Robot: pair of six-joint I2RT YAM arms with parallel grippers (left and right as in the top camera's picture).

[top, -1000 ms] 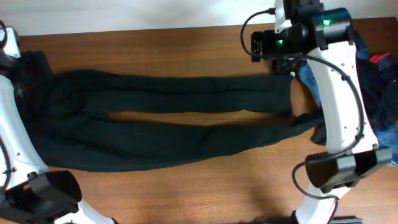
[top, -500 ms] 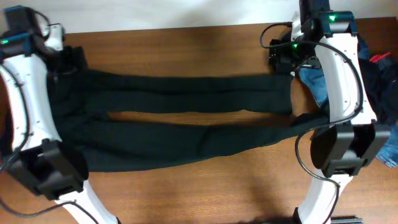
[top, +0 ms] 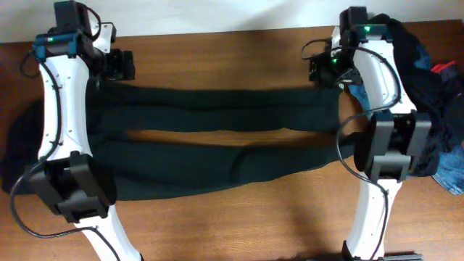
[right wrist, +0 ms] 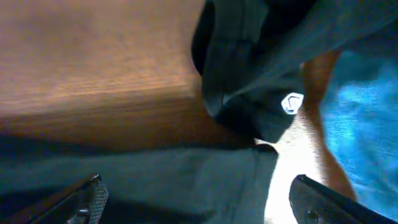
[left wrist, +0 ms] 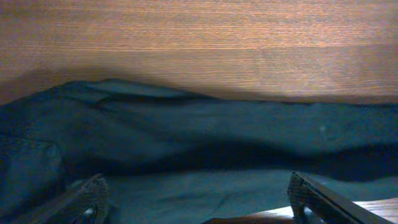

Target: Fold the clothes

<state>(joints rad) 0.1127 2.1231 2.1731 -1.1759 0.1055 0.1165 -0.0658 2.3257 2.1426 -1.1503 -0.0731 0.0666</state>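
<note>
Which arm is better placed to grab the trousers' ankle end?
Probably right: the right pincer, open, hangs over the far cuff of the black trousers; the left pincer is at the waist end.

No readable words, numbers or brand names. Just one small white emblem (right wrist: 291, 102), seen from the right wrist, on a fold of dark garment (right wrist: 242, 62) at the far right of the table (right wrist: 93, 74), beside blue denim (right wrist: 367, 118). Shield-like outline, blurred; no letters made out. Too small to find from overhead.
</note>
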